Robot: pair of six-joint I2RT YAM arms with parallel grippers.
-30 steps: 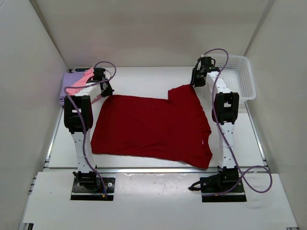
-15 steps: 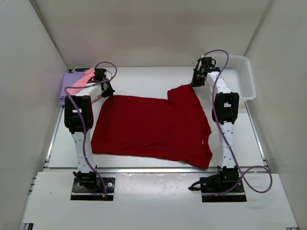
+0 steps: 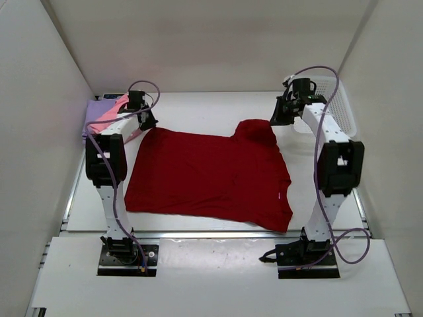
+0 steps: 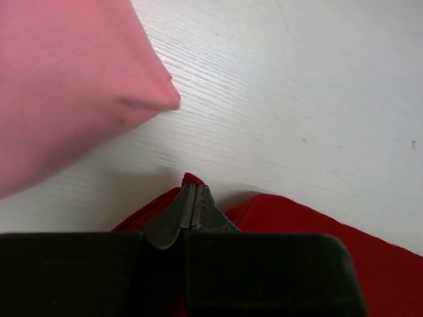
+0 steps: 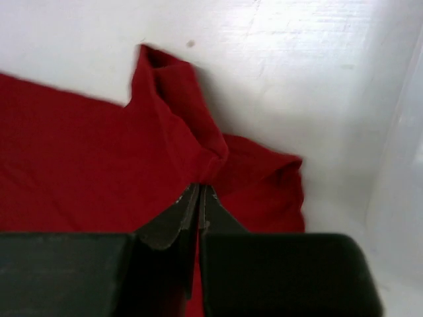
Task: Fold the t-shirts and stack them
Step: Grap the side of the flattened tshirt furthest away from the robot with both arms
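Note:
The dark red t-shirt lies spread flat in the middle of the table. My left gripper is shut on its far left corner, and a tip of red cloth pokes out past the fingertips. My right gripper is shut on the far right part of the same shirt, where the red fabric bunches into a ridge at the closed tips. The pink t-shirt lies folded on the lavender t-shirt at the far left. The pink t-shirt's corner sits just beyond my left gripper.
A white lattice basket stands at the far right, close behind the right arm, and shows as a pale blur at the right edge of the right wrist view. White walls close in the table on the left, back and right.
The right gripper has shut on the red shirt's far right part. The right arm has swung outward to the right, bunching the cloth there. The left arm has begun to lift slightly.

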